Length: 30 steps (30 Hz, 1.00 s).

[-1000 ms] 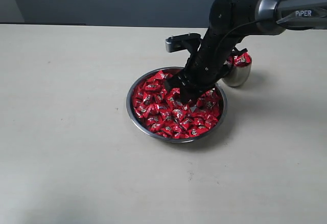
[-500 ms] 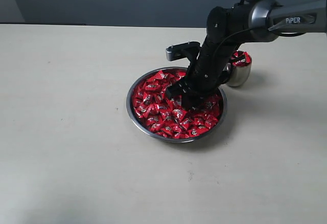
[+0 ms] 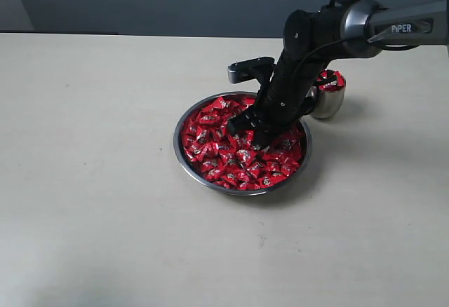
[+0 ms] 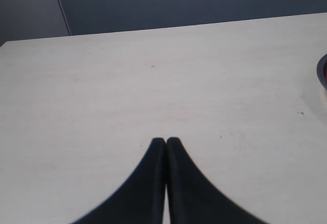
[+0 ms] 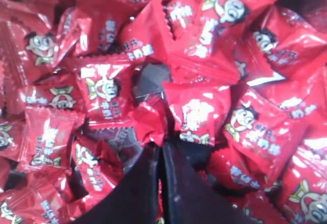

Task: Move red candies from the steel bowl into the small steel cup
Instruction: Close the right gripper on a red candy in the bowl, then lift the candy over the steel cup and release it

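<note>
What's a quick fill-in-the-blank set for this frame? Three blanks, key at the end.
1. The right gripper has its tips among the red candies in the steel bowl; the arm above it bears the word ____.
2. The small steel cup stands ____ (inside/outside) the bowl.
3. The left gripper, over the bare table, is ____ (open/shut).
Missing words: PIPER; outside; shut.
</note>
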Each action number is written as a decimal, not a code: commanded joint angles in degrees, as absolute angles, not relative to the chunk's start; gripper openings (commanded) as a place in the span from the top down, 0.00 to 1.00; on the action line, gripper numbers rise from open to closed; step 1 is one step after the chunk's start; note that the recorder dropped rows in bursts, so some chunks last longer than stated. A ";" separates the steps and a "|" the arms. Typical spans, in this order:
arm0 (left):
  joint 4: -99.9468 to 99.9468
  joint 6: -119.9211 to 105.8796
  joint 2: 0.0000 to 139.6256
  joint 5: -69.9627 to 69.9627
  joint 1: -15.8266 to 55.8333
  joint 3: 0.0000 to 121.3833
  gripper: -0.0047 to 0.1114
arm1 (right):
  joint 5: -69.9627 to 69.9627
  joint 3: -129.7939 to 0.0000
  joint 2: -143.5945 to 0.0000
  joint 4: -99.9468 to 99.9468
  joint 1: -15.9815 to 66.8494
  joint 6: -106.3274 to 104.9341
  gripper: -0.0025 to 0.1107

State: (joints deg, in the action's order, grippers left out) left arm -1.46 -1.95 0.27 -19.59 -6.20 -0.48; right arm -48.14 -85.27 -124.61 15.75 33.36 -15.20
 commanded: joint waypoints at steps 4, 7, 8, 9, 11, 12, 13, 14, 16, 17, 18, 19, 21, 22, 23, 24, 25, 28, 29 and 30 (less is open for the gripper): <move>-1.55 -1.68 0.00 -19.14 -6.18 0.00 0.96 | -48.07 -84.90 -121.27 15.44 33.24 -15.23 0.99; -1.55 -1.68 0.00 -19.14 -6.18 0.00 0.96 | -48.20 -84.90 -119.22 14.31 33.24 -15.11 0.99; -1.55 -1.68 0.00 -19.14 -6.18 0.00 0.96 | -48.20 -84.90 -118.65 13.97 33.24 -14.81 0.99; -1.55 -1.68 0.00 -19.14 -6.18 0.00 0.96 | -48.06 -84.90 -117.86 13.68 33.24 -14.49 0.99; -1.55 -1.68 0.00 -19.14 -6.18 0.00 0.96 | -46.92 -84.90 -116.31 11.24 33.09 -13.16 0.99; -1.55 -1.68 0.00 -19.14 -6.18 0.00 0.96 | -46.35 -84.90 -115.70 9.20 32.62 -11.69 0.99; -1.55 -1.68 0.00 -19.14 -6.18 0.00 0.96 | -45.70 -84.90 -115.01 7.05 32.25 -9.87 0.99; -1.55 -1.68 0.00 -19.14 -6.18 0.00 0.96 | -45.01 -84.90 -114.28 4.80 31.63 -8.03 0.99; -1.55 -1.68 0.00 -19.14 -6.18 0.00 0.96 | -43.93 -84.90 -113.15 1.24 30.11 -4.93 0.99; -1.55 -1.68 0.00 -19.14 -6.18 0.00 0.96 | -43.52 -85.01 -112.72 0.00 29.01 -3.45 0.99; -1.55 -1.68 0.00 -19.14 -6.18 0.00 0.96 | -43.37 -85.31 -112.44 -0.96 27.98 -2.75 0.99; -1.55 -1.68 0.00 -19.14 -6.18 0.00 0.96 | -43.52 -85.97 -112.43 -1.13 26.63 -2.63 0.99; -1.55 -1.68 0.00 -19.14 -6.18 0.00 0.96 | -43.75 -87.28 -112.33 -0.42 22.71 -2.63 0.99; -1.55 -1.68 0.00 -19.14 -6.18 0.00 0.96 | -43.51 -87.53 -112.33 0.31 21.53 -2.63 0.99; -1.55 -1.68 0.00 -19.14 -6.18 0.00 0.96 | -43.51 -87.79 -112.45 0.88 20.49 -2.63 0.99; -1.55 -1.68 0.00 -19.14 -6.18 0.00 0.96 | -43.42 -87.92 -112.54 1.87 19.64 -2.63 0.99; -1.55 -1.68 0.00 -19.14 -6.18 0.00 0.96 | -43.25 -87.92 -112.72 1.83 18.98 -2.63 0.99; -1.55 -1.68 0.00 -19.14 -6.18 0.00 0.96 | -43.16 -87.92 -113.44 1.91 18.33 -2.85 0.99; -1.55 -1.68 0.00 -19.14 -6.18 0.00 0.96 | -43.16 -87.92 -113.56 1.91 18.33 -2.85 0.99; -1.55 -1.68 0.00 -19.14 -6.18 0.00 0.96 | -43.16 -87.92 -114.04 1.95 18.33 -2.85 0.99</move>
State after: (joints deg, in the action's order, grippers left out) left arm -1.46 -1.95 0.27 -19.59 -6.20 -0.48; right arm -43.68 -87.52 -113.22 1.35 18.63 -2.74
